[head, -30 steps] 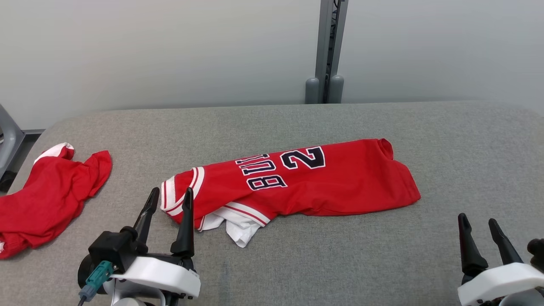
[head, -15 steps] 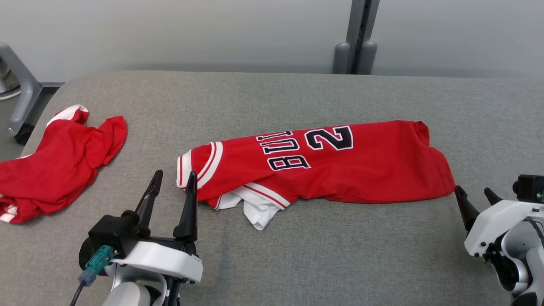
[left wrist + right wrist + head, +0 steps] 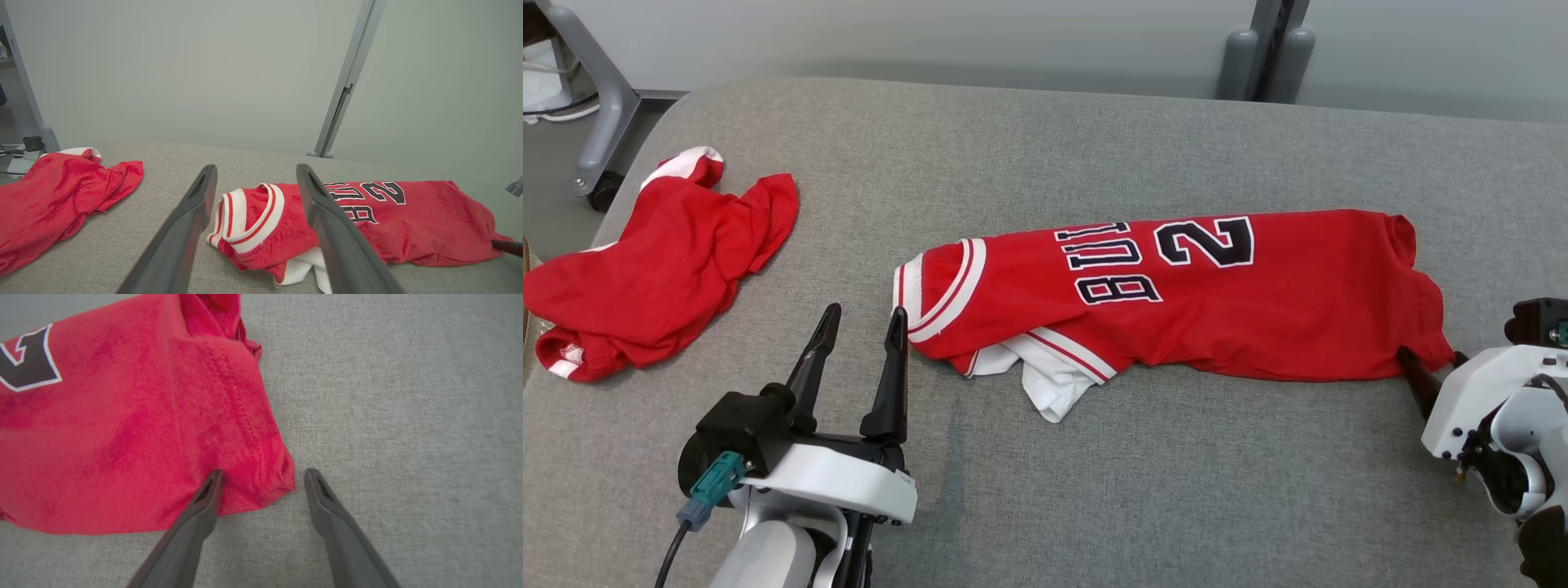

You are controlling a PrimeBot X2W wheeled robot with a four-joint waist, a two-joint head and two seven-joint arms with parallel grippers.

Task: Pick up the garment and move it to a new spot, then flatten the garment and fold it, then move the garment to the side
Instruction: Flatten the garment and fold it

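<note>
Now, red jersey [image 3: 1176,302] lies rumpled at middle of counter [image 3: 1143,490]. Right pincer [image 3: 264,473] sits at its 3 o'clock corner, wide open, one finger touching the hem, gripping nothing. Left pincer [image 3: 866,310] is at its 8 o'clock, wide open, empty, fingers pointing to 12.

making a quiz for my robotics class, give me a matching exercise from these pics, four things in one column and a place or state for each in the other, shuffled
Column 1
1. jersey
2. red heap
3. left gripper
4. right gripper

Column 2
A. bunched near the table's left edge
B. open, a finger either side of the jersey's plain corner
C. laid across the middle, number 2 showing
D. open, by the jersey's striped trim

Pairs: 1-C, 2-A, 3-D, 4-B
</note>
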